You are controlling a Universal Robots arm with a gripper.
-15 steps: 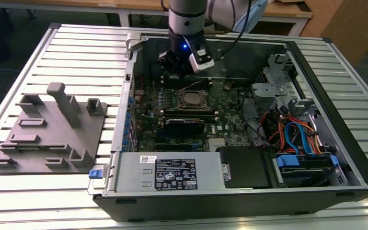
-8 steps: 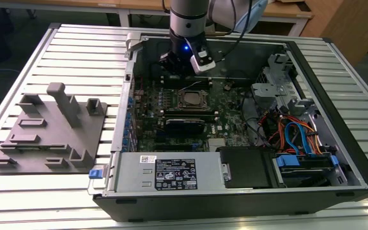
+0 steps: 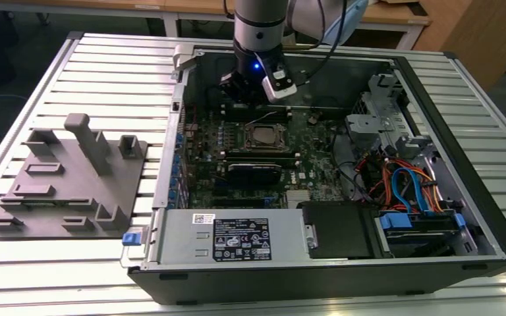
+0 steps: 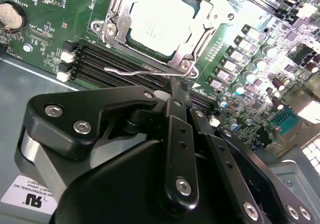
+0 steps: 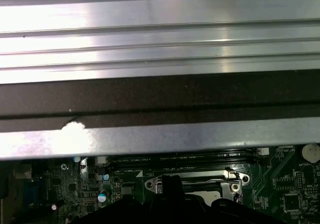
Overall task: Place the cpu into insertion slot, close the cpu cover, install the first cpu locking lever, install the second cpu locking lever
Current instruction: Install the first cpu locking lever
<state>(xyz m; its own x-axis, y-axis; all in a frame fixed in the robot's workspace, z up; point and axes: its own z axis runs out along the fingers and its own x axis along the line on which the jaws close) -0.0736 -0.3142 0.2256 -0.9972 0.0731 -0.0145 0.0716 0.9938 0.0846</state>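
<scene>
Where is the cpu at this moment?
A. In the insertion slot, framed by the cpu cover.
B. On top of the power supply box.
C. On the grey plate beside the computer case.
A: in the second wrist view the cpu shows its silver top through the cut-out of the cpu cover on the motherboard.

Strong overhead light glares white off the cpu [image 4: 162,16] and the ribbed table [image 5: 150,13], while the computer case [image 3: 341,82] interior lies in dim shadow.

The cpu [image 4: 162,17] lies framed by the cpu cover [image 4: 115,19], on the motherboard [image 4: 50,18].
</scene>
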